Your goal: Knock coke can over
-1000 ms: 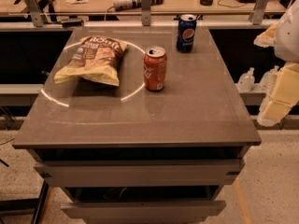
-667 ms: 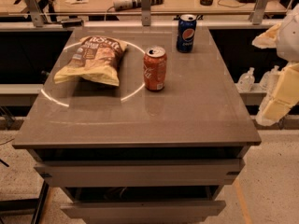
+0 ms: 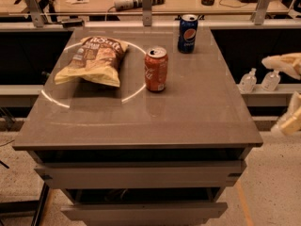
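My end effector hangs off the desk's right side, lower than a second ago, a pale cream shape well clear of everything; it is open. On the smooth grey desk the cylindrical red coke can stands upright and unmoved, near the crinkled yellow chip bag. The glossy blue Pepsi can stands by the far edge.

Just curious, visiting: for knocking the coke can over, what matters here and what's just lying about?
For the job: coke can, upright; gripper, off to the right of the table.
Lying about: Pepsi can, chip bag, two small bottles.
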Robot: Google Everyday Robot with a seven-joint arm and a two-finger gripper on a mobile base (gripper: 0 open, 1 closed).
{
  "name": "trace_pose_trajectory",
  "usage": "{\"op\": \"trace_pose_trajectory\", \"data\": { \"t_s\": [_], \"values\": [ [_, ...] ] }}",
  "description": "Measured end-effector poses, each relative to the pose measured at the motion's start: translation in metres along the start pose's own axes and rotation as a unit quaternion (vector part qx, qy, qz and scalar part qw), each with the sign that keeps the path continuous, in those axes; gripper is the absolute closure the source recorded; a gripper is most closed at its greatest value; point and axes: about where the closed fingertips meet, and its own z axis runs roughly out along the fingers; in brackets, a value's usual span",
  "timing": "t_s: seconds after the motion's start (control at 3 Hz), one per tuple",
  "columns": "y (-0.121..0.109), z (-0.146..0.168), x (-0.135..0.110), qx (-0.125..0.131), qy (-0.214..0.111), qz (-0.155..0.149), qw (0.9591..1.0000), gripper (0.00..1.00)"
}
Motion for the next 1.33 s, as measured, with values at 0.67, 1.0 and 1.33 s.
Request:
{"op": "trace_pose_trajectory", "data": {
  "t_s": [0.67, 1.0, 1.33],
  "values": [
    [0.031, -0.002, -0.021, -0.041, -0.262, 0.038, 0.9634, 0.0],
    [0.033, -0.011, -0.035, -0.028, -0.316, 0.09, 0.9441, 0.0],
    [0.033, -0.011, -0.035, -0.028, -0.316, 0.089, 0.9442, 0.0]
  ]
}}
